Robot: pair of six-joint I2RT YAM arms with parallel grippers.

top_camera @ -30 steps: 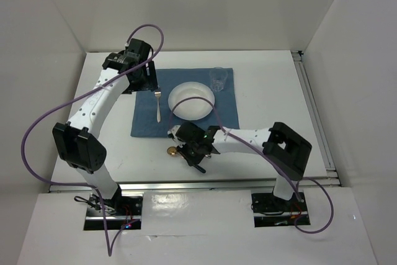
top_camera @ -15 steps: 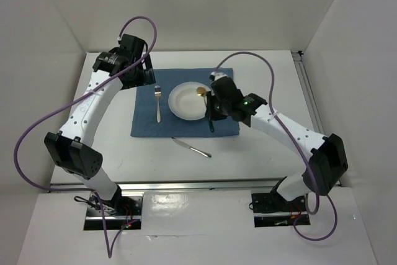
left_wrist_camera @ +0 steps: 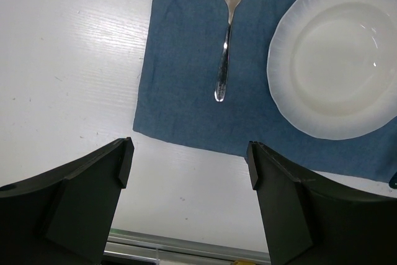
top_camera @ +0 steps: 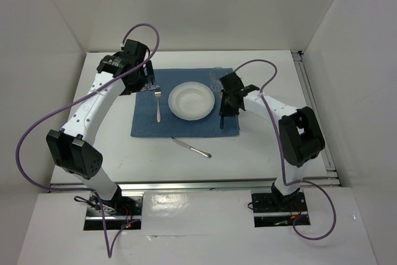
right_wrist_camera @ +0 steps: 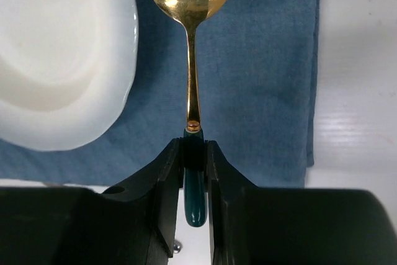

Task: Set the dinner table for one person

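— Two grippers are showing. What is the right gripper (right_wrist_camera: pixel 193 147) doing?
— Its fingers are clenching the spoon (right_wrist_camera: pixel 193 85) by the teal handle, just right of the plate (top_camera: pixel 191 100), with the gold bowl pointing to the far side. I cannot tell whether the spoon is touching the mat (top_camera: pixel 146 122).
— And the left gripper (left_wrist_camera: pixel 189 159)?
— It is hanging left of the plate, fingers spread wide and grasping nothing. The fork (left_wrist_camera: pixel 226 48) is lying on the mat just left of the plate.
— The knife (top_camera: pixel 191 148)?
— It is lying slanted on the near side of the plate, off the mat.
— Where is the table (top_camera: pixel 260 147)?
— It is stretching out under the mat, well beyond the plate on every side.
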